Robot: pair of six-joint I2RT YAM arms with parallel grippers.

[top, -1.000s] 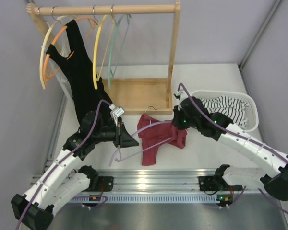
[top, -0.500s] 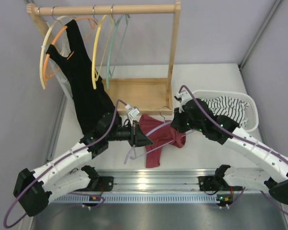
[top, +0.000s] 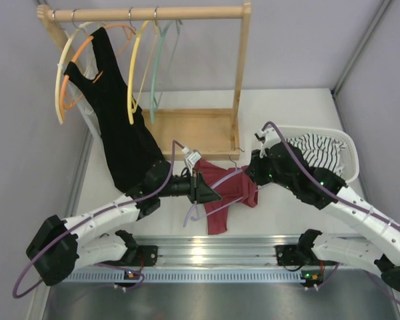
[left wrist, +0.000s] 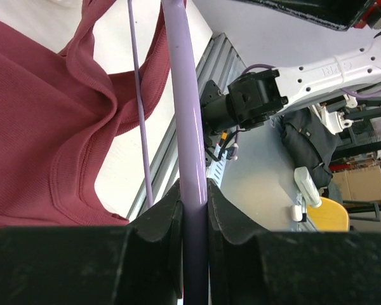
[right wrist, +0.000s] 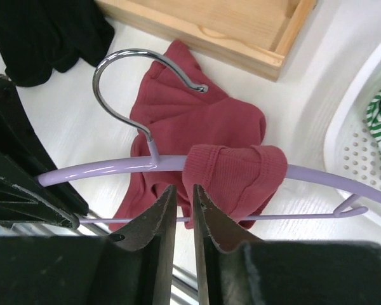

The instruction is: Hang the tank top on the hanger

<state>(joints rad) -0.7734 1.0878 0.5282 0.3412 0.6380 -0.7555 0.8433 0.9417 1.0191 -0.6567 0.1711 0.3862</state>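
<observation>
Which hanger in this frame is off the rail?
The lavender hanger: the left gripper clamps it, maroon tank top draped over it; the other hangers are hooked on the wooden rail.

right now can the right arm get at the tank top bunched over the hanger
Probably yes: the right gripper points straight at the fold of the tank top over the hanger bar, nothing between them. The left gripper clamps the hanger farther along, clear of it.

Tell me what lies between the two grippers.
In the top view, the lavender hanger with the maroon tank top draped over it spans that gap.
</observation>
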